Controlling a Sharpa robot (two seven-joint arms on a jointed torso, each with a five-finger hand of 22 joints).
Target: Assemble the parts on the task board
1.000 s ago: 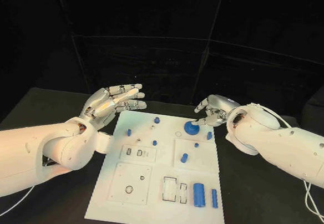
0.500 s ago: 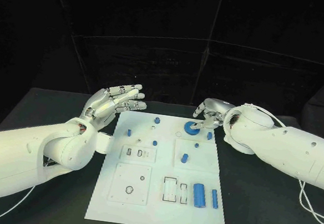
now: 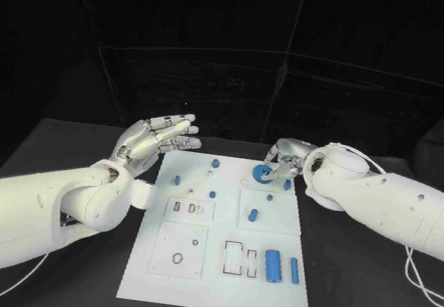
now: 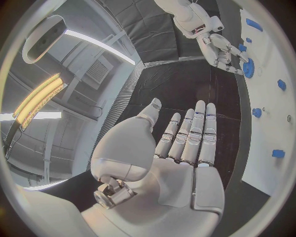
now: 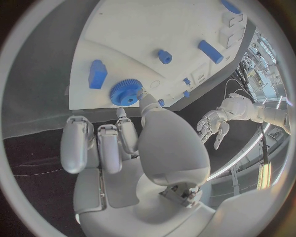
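Black cloth covers your table (image 3: 69, 141), and the white task board (image 3: 216, 283) runs down the middle of the head view, from mid-frame to the lower edge.

At the board's upper right corner in the head view you see the right hand (image 3: 286, 159) bent down over the blue gear (image 3: 260, 175). From there you cannot tell whether anything touches the gear. The right wrist view settles part of it: the thumb tip rests against the rim of the gear (image 5: 125, 92), while the other fingers (image 5: 98, 145) are curled back toward the palm, short of the board's edge and not on the gear. So you have a touch from one side, not a pinch; the hand is curled in with nothing held.

Your left hand (image 3: 158, 139) hovers at the upper left of the board in the head view, over the black table, fingers straight and lying side by side, released. The left wrist view shows its bare palm (image 4: 179, 148), and at its upper right the right hand (image 4: 223, 49) by the gear (image 4: 248, 68).

Lower right on the board in the head view lie a thick blue cylinder (image 3: 271, 266) and, just beside it, a slimmer blue bar (image 3: 294, 272). Several small blue pegs (image 3: 251, 216) stand across the board's upper half. The right wrist view also gives you a blue block (image 5: 96, 74) near the gear.
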